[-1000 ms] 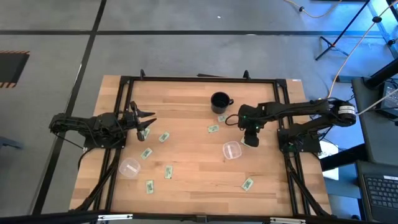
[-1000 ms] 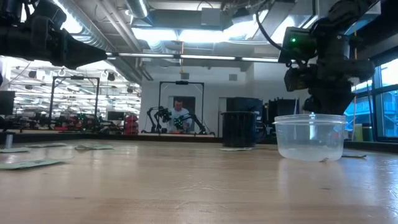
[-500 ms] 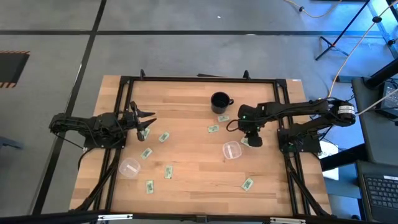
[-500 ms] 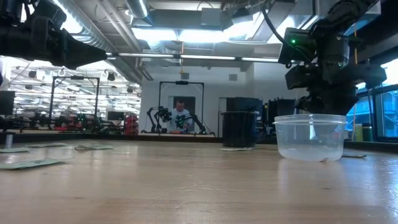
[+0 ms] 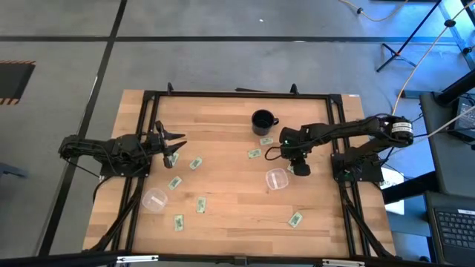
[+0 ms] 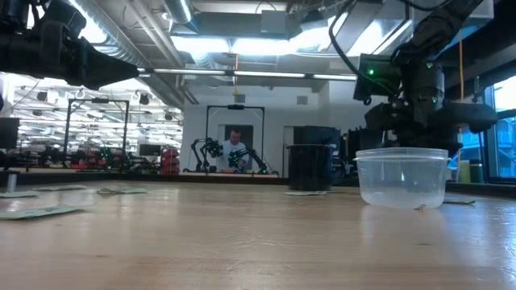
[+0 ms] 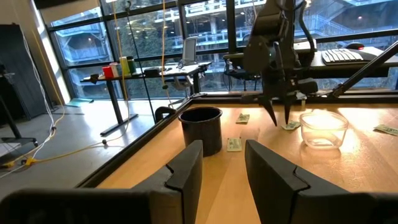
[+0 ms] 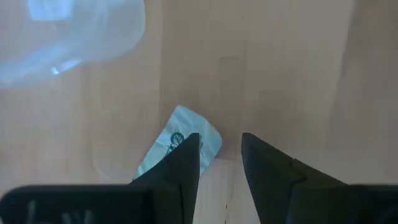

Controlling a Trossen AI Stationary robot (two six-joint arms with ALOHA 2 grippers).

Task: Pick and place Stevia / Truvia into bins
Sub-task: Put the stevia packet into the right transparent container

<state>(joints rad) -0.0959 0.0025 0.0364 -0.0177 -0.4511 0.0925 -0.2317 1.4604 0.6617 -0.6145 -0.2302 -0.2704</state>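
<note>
High view: on the wooden table (image 5: pixel 230 222) I count two clear cups, one (image 5: pixel 154 199) at the left side and one (image 5: pixel 277 179) at the right side, and one black mug (image 5: pixel 262 121) at the far edge. I can count nine sachets lying flat and spread out, for example one (image 5: pixel 196 164) near the left cup, one (image 5: pixel 254 153) just beside the mug and one (image 5: pixel 295 219) alone near the front edge. The left gripper (image 5: pixel 174 146) waits at the left side. The right gripper (image 5: pixel 300 169) is just beside the right cup.

Low view: one clear cup (image 6: pixel 401 176) stands upright and see-through, and the right arm is behind it. The mug (image 6: pixel 310 167) is farther back. A person (image 6: pixel 235 149) is in the room behind.

Left wrist view: the left gripper (image 7: pixel 224 165) has its fingers well apart and holds nothing. Four sachets show here, one (image 7: pixel 234 144) just beside the mug (image 7: pixel 201 127).

Right wrist view: the right gripper (image 8: pixel 221 158) points down at the table with a narrow gap between its fingers and grips nothing. One sachet (image 8: pixel 180 140), pale green and white with a small dark print, lies flat, partly under one finger (image 8: pixel 177 168). A part of the clear cup (image 8: pixel 81 31) is near
</note>
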